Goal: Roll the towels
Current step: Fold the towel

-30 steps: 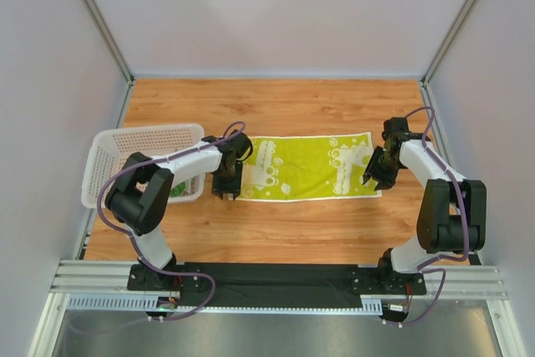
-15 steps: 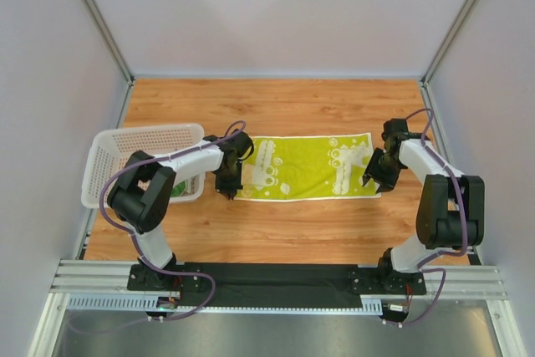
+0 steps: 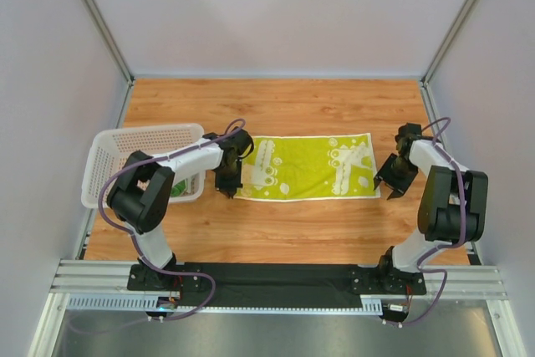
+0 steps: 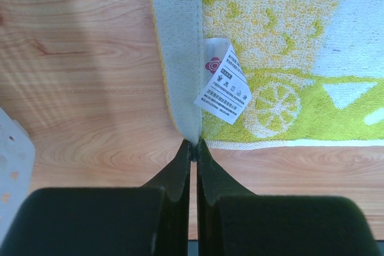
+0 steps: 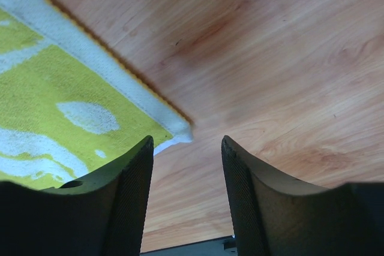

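The lime-yellow towel lies flat on the wooden table, long side running left to right. My left gripper is shut on the towel's near left corner. The left wrist view shows the jaws closed on the pale hem, beside a white care label on the towel. My right gripper is open and empty, just off the towel's near right corner. That corner lies ahead of the open right gripper. A bit of dark green cloth shows inside the basket, mostly hidden.
A white mesh basket stands at the left, right beside my left arm; its edge shows in the left wrist view. Bare wood table lies behind and in front of the towel. Enclosure walls and posts stand close on both sides.
My right gripper has moved right, off the towel's right end onto bare wood beside its near corner. The left gripper has stayed at the near left corner.
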